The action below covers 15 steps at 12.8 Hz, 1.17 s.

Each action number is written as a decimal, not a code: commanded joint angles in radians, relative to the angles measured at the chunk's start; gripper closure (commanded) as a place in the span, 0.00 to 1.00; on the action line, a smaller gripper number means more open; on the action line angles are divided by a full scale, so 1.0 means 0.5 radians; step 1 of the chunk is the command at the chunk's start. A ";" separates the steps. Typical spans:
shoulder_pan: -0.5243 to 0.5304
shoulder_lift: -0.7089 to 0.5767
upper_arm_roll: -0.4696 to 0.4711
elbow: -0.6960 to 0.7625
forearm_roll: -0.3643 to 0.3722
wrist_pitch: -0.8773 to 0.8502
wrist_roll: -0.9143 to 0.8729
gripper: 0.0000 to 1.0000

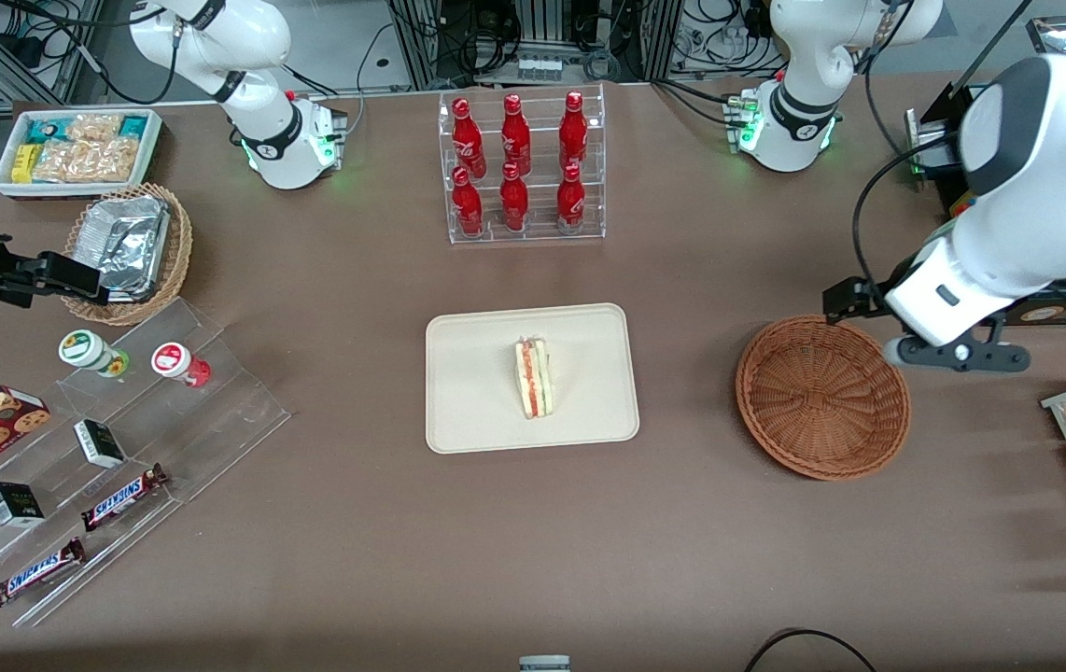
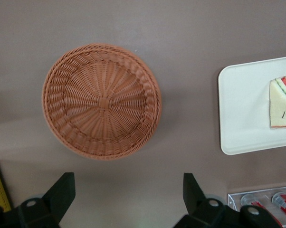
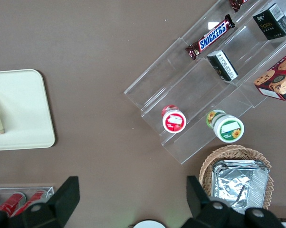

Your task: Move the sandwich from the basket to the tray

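Sandwich (image 1: 534, 378) rests on the tray (image 1: 468, 411); the gripper (image 2: 128, 197), spread and empty above the wicker basket (image 2: 101, 100), should retreat steadily.

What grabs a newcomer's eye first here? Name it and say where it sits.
The sandwich lies on the cream tray at mid-table. The rack of red bottles stands farther from the front camera than the tray. Toward the working arm's end, the reddish-brown basket holds nothing, and the hand hovers open above the table beside it.
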 commanded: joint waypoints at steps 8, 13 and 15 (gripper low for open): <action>0.287 -0.180 -0.114 0.010 0.003 -0.281 0.130 0.00; 0.287 -0.180 0.015 0.087 0.004 -0.386 0.130 0.00; 0.287 -0.180 0.024 0.117 0.007 -0.426 0.130 0.00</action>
